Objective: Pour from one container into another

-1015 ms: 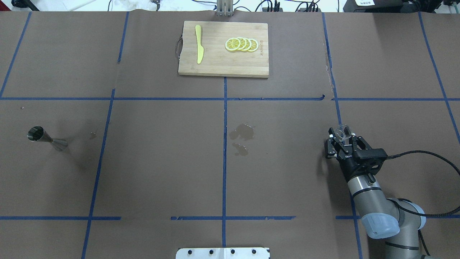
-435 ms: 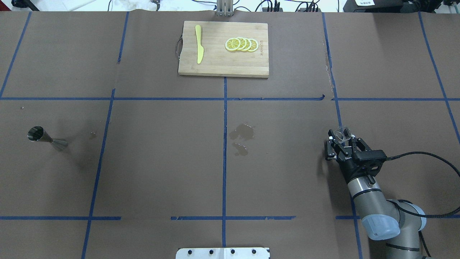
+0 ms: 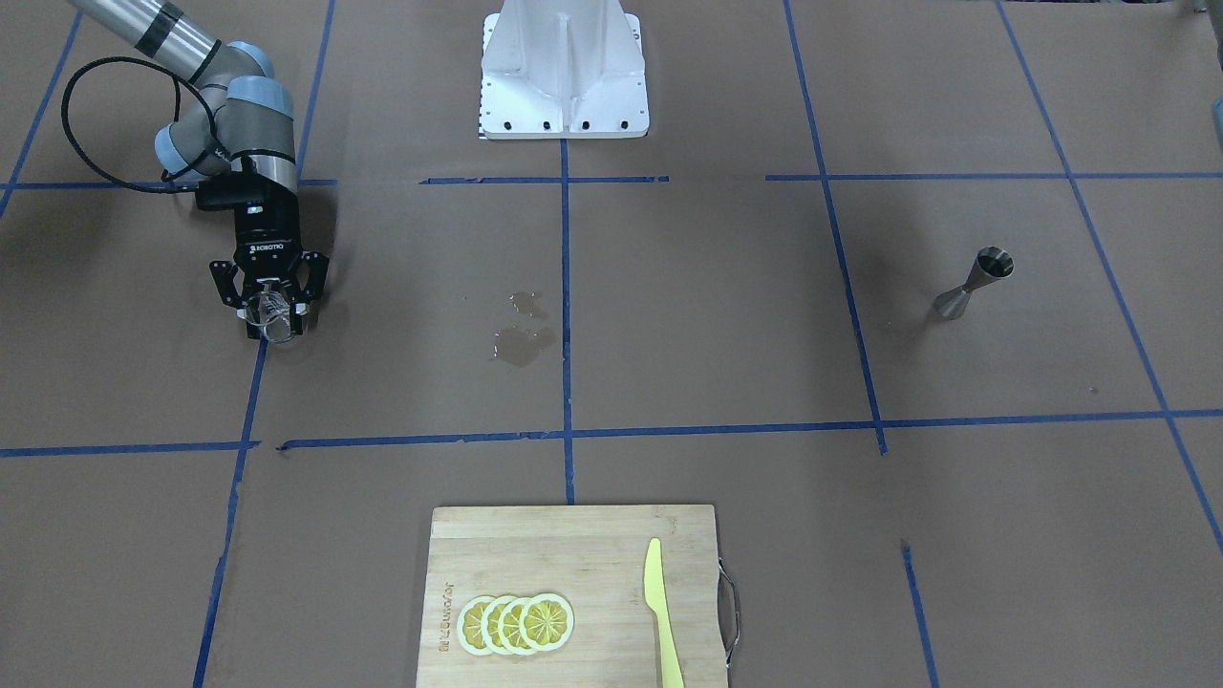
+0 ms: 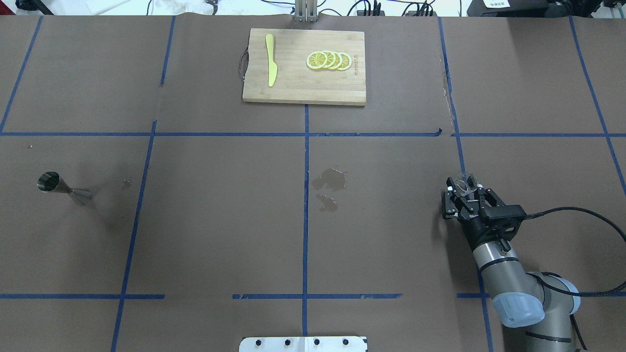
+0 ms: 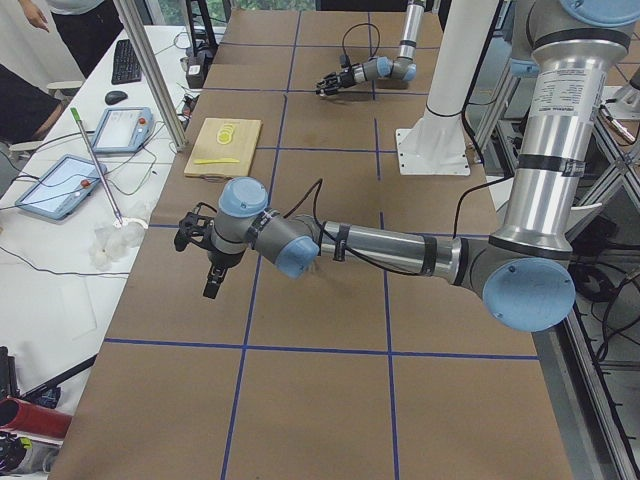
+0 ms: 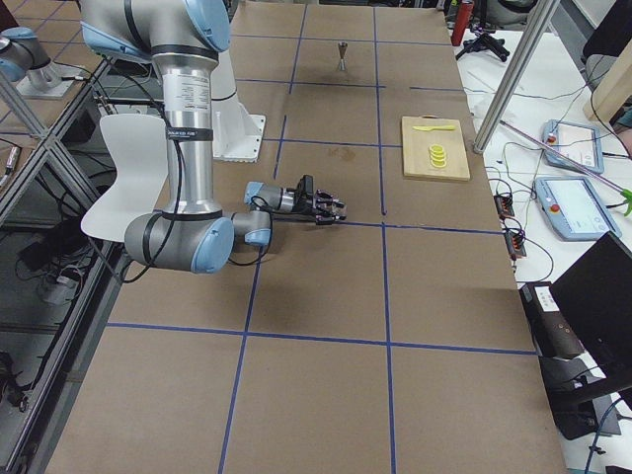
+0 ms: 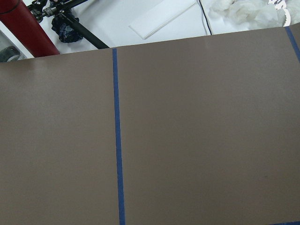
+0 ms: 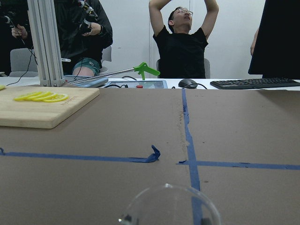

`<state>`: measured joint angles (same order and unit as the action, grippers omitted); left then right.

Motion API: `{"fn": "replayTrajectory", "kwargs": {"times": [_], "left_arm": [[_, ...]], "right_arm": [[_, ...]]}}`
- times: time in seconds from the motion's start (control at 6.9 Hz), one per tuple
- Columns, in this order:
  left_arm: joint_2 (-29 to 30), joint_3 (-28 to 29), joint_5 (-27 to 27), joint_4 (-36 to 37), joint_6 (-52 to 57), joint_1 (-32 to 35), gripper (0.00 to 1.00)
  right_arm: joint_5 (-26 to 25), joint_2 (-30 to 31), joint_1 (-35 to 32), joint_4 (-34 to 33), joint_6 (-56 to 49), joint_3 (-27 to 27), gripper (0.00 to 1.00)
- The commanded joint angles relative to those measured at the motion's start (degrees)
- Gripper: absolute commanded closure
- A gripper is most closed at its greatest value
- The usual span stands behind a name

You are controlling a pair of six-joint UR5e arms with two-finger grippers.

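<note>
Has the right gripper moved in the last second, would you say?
Yes, slightly: the right gripper, holding the glass cup, drew back from the blue tape line ahead.

Brown table (image 7: 197,140), blue tape line (image 7: 117,140)

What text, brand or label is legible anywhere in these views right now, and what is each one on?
"ROBOTIQ": white lettering on the black body of the right gripper, which is closed on the glass cup.
Engraved brand along the short edge of the cutting board: too blurred to read.
White label beyond the table's far edge: too small to read.
</note>
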<state>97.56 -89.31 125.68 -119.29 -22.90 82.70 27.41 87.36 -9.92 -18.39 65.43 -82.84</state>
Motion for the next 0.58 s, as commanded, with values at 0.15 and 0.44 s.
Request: {"fn": "replayTrajectory", "kwargs": {"times": [0.15,0.44], "left_arm": [[0.00,-0.07,-0.09,-0.07,-0.04,0.00,0.00],[0.00,-0.07,-0.09,-0.07,-0.04,0.00,0.00]], "right_arm": [[0.01,0.09,0.08,0.02,-0.04,0.13,0.57],[0.01,0.09,0.17,0.28,-0.04,0.04,0.44]]}}
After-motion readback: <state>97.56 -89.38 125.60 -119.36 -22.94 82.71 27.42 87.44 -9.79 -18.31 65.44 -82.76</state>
